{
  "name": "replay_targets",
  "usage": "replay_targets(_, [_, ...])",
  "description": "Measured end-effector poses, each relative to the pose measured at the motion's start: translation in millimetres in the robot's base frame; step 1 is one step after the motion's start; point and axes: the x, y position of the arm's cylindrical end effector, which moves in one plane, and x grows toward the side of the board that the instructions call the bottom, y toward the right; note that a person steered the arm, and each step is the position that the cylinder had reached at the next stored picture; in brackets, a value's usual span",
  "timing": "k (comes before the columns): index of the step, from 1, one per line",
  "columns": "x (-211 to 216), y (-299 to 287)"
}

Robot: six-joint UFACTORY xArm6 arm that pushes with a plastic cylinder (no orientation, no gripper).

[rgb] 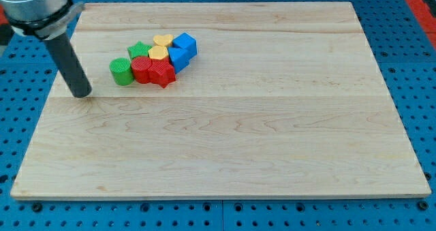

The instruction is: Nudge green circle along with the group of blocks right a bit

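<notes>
Your bench is pale wood with a visible grain and a smooth matt finish. The green circle and the red blocks look like painted, slightly satiny solids. Your rod looks matt black.

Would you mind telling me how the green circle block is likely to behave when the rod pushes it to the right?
The green circle stands squat on a flat end, so it will probably slide rather than tip. It touches the red circle, so the packed cluster will likely move with it, perhaps unevenly. Its round side may let it slip off line, since my tip sits lower to its left.
</notes>
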Motion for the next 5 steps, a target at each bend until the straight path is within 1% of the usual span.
replay_targets(3, [-19,1])
replay_targets(5, [-22,10])
